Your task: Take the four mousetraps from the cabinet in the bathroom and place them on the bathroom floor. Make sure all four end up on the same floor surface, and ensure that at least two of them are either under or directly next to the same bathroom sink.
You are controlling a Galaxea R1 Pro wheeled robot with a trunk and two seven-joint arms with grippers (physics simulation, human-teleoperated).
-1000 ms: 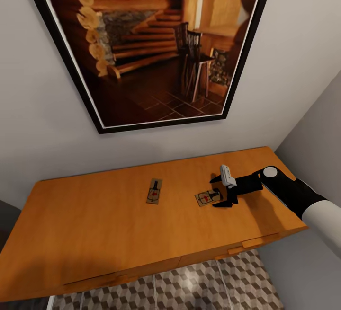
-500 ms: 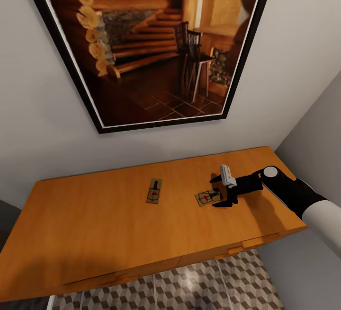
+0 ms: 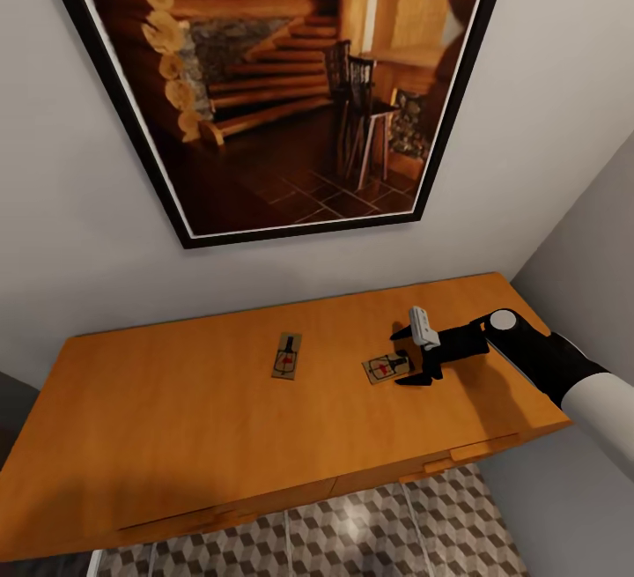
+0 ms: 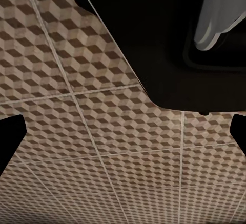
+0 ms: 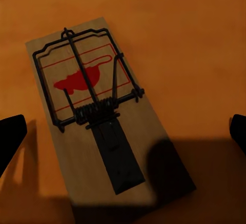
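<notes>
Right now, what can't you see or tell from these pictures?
- Only two mousetraps show on the cabinet: the left mousetrap and the right mousetrap. Where the other two are cannot be told.
- Head view: the right gripper overlaps the right mousetrap's edge, so contact cannot be told.
- Left wrist view: a dark robot part hides some bathroom floor.
- No sink is in frame.
</notes>
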